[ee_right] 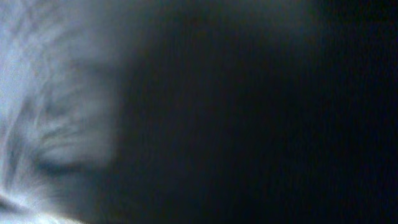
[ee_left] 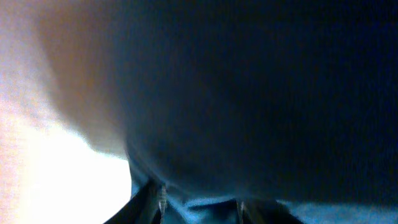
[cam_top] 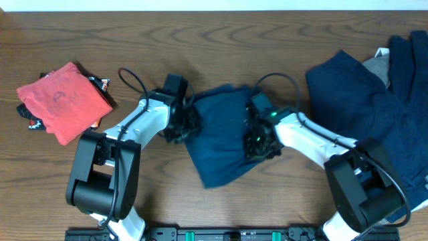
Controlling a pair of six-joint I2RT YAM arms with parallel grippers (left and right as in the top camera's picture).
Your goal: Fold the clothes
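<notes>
- Left gripper [cam_top: 180, 126] sits low at the left edge of a navy garment [cam_top: 221, 134]. Its wrist camera is so close that dark blue cloth [ee_left: 249, 93] fills nearly the whole view.
- Only the roots of its fingers [ee_left: 160, 198] show at the bottom of that view, with blue fabric lying between them. The jaws are part open.
- Right gripper [cam_top: 257, 139] is down on the right edge of the same garment, opposite the left one. Its wrist view is a blur of dark fabric [ee_right: 261, 124] with a pale patch at the left, which is wrinkled cloth. Its jaws do not show, so their state cannot be told.
- The navy garment lies between the two grippers on the wooden table [cam_top: 200, 33], near the middle. It is crumpled into a rough, tilted slab, and its lower corner points toward the robot.
- Well to the left lies a red top [cam_top: 63, 100], folded into a flat square with a faded round print facing up. It rests on a dark printed garment [cam_top: 32, 119] that pokes out from under it.
- At the far right is a heap of navy clothes [cam_top: 361, 100], unfolded and running off the edge of the view. A grey cloth [cam_top: 378, 67] peeks out among them.
</notes>
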